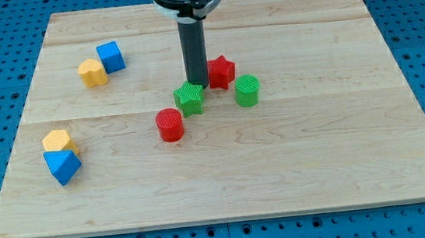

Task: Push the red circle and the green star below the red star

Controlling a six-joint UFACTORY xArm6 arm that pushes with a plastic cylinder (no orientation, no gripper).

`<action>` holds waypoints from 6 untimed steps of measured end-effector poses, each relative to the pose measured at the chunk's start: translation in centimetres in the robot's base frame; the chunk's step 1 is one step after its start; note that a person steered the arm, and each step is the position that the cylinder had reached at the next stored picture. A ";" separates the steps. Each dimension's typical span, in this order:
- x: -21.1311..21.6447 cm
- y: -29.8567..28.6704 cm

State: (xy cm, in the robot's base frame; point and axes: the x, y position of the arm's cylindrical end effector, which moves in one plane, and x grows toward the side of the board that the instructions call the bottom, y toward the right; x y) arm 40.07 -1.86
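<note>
The red star [221, 72] lies near the middle of the wooden board. The green star [189, 98] lies just to its lower left. The red circle [170, 126] lies further to the lower left, close to the green star. My tip [198, 87] is down at the green star's upper right edge, between it and the red star, touching or nearly touching both.
A green circle [246, 91] lies right of the green star, below right of the red star. A yellow block [92, 72] and blue cube [111, 57] lie at upper left. A yellow block [57, 142] and blue block [63, 165] lie at left. The board [342, 161] sits on blue pegboard.
</note>
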 end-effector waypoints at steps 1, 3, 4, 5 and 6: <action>-0.1 -2.7; 1.4 -12.8; 8.1 -11.7; 9.9 -9.5; 8.3 -4.2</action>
